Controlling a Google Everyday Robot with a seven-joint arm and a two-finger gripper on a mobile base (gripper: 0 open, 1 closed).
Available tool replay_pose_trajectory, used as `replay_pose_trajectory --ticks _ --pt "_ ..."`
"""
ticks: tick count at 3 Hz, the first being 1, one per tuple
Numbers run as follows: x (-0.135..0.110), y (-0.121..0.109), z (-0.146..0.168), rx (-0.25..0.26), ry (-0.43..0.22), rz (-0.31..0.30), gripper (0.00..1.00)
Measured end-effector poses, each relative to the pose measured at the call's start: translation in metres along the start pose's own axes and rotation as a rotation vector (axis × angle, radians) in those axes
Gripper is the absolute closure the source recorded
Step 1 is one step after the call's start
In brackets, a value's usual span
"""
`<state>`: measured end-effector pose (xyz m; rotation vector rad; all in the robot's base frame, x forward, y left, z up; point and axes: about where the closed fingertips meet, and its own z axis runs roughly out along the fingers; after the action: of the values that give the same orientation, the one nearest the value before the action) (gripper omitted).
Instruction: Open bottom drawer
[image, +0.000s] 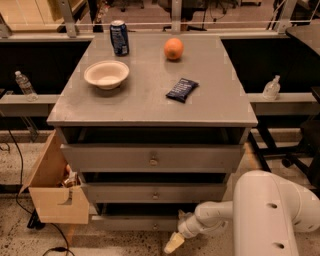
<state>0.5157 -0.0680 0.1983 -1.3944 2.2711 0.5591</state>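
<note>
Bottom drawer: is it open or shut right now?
Looks shut, or barely open. The bottom drawer front sits tucked under the middle drawer; the gripper is low in front of its right end.

Arm set low, reaching left; gripper at the bottom of view.
The broad white link of my arm fills the lower right. From it, my forearm runs left to the wrist. Below the wrist, my gripper angles down and left, pale tip lowest.

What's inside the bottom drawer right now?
Only the front of the bottom drawer shows; the middle drawer covers its inside. The gripper is low at its front.
</note>
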Motion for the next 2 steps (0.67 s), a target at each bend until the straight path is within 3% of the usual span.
replay_pose_trajectory --ticks 2 --pt "-0.016 -0.005 -0.002 0.030 0.014 -0.062 0.00"
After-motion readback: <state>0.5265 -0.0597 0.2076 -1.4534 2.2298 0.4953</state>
